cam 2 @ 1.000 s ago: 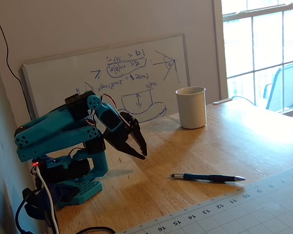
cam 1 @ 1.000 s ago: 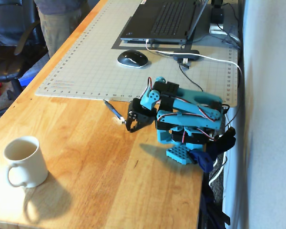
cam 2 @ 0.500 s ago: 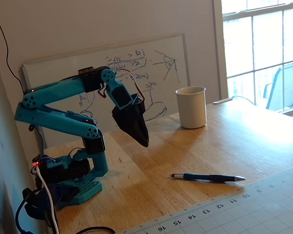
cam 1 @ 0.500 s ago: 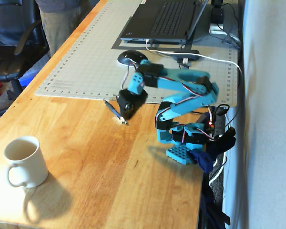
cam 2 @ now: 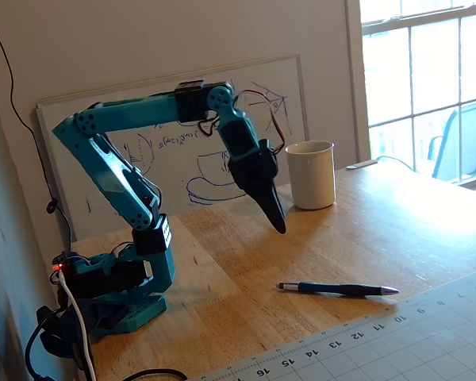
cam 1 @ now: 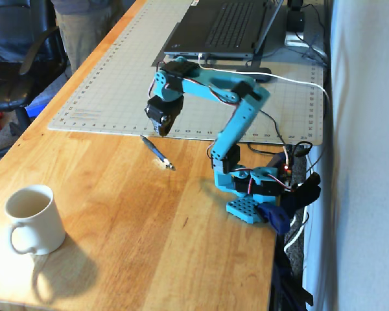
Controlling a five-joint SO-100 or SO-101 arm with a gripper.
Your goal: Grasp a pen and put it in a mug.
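The dark blue pen (cam 1: 157,152) lies flat on the wooden table just below the edge of the cutting mat; it also shows in the other fixed view (cam 2: 337,289). The cream-white mug (cam 1: 32,219) stands upright at the table's near left corner, far from the pen, and appears empty; it also shows in a fixed view (cam 2: 311,175). My gripper (cam 1: 162,131) hangs pointing down, above the pen's end farthest from the mat. In a fixed view the gripper (cam 2: 279,226) is clearly off the table, its jaws together in one point, holding nothing.
A grey-green cutting mat (cam 1: 117,78) covers the far half of the table, with a laptop (cam 1: 227,26) on a stand at its back. The arm's base (cam 1: 246,194) and its cables sit at the table's right edge. A whiteboard (cam 2: 166,159) leans against the wall.
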